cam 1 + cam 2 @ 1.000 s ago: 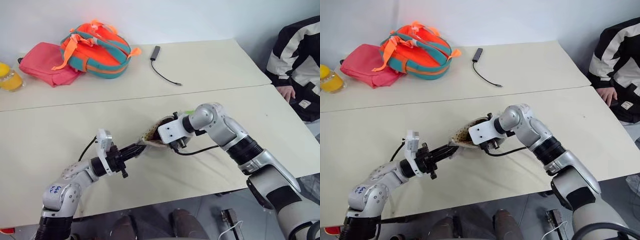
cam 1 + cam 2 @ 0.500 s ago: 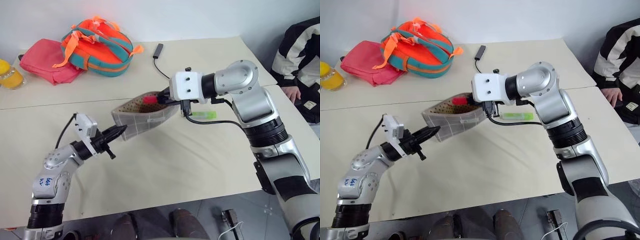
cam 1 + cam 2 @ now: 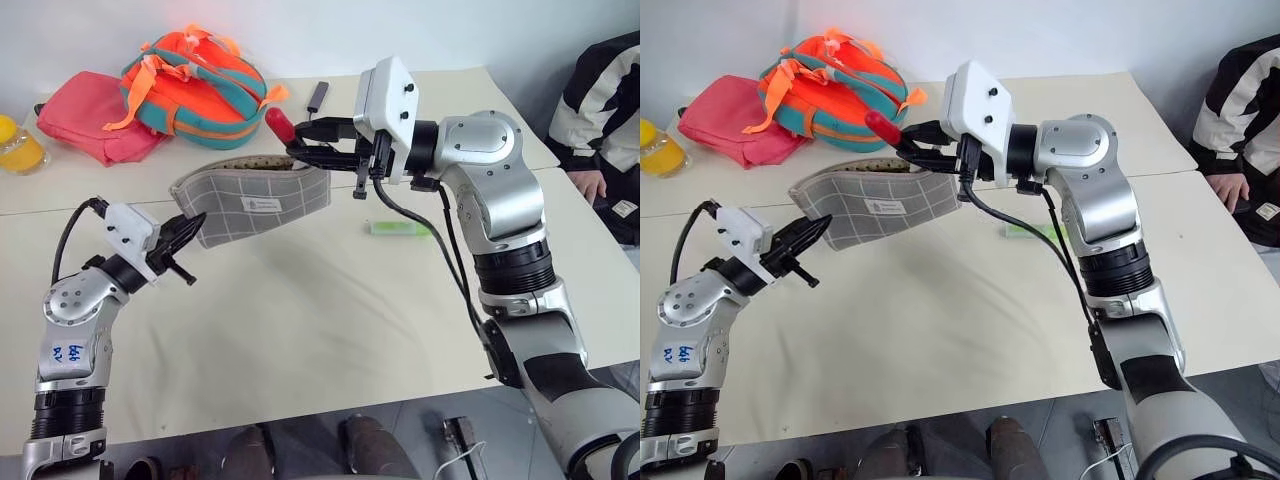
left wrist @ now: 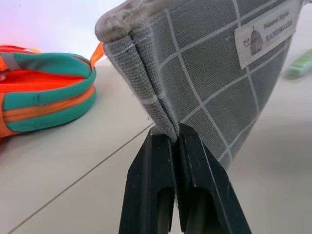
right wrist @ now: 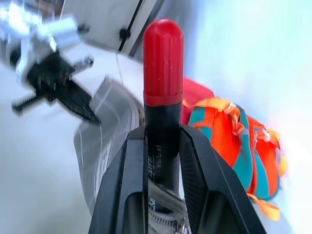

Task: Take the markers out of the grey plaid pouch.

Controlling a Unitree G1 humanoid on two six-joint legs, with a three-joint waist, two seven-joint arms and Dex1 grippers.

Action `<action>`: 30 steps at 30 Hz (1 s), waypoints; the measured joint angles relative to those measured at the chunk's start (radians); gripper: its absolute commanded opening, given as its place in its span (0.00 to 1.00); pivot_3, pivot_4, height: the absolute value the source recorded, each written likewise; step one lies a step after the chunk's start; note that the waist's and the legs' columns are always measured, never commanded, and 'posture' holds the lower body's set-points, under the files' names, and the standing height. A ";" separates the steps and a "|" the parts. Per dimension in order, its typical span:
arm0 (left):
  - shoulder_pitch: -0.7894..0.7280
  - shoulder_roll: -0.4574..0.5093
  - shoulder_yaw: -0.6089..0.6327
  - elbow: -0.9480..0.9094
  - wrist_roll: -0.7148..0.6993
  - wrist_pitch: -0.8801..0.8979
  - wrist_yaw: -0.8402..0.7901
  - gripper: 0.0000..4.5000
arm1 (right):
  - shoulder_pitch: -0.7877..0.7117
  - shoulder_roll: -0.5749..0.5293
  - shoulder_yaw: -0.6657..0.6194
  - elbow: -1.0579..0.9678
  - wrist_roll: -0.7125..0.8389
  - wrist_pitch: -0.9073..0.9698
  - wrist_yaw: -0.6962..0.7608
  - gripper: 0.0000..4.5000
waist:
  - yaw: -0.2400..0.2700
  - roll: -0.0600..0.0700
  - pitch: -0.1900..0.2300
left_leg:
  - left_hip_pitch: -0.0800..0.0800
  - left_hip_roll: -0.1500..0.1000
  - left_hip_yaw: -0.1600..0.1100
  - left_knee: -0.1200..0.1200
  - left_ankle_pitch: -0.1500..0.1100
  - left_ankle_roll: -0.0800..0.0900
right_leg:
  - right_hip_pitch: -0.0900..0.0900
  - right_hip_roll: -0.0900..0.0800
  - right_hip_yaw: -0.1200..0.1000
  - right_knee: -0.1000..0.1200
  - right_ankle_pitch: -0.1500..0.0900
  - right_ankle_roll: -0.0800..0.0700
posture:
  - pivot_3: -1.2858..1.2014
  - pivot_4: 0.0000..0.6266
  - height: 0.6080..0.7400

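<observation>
Right wrist view, red marker (image 5: 163, 73) btwn jaws, pouch (image 3: 255, 200) below

The grey plaid pouch (image 3: 255, 202) hangs lifted, one corner pinched in the left gripper (image 4: 175, 139). The red marker (image 5: 163, 92) sits clamped between the right gripper's (image 3: 300, 143) fingers; the green marker (image 3: 400, 227) lies flat below it.

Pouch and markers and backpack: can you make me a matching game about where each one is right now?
Things:
1. red marker
2. green marker
3. grey plaid pouch
4. orange-teal backpack

Places:
A. lying on the table by itself
B. pinched at one end by the left gripper, up off the table
C. sitting at the back next to the pink bag
D. clamped in the right gripper

Pairs: 1-D, 2-A, 3-B, 4-C
</observation>
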 measured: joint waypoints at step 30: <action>0.243 0.136 -0.026 0.003 0.586 -0.347 0.291 0.00 | 0.369 -0.318 0.251 -0.022 -0.416 -0.294 -0.031 0.12 | -0.001 0.000 0.000 | -0.009 0.004 0.016 0.007 0.000 0.000 | -0.013 0.000 0.002 0.007 0.000 0.000 | 0.52 0.24 1.00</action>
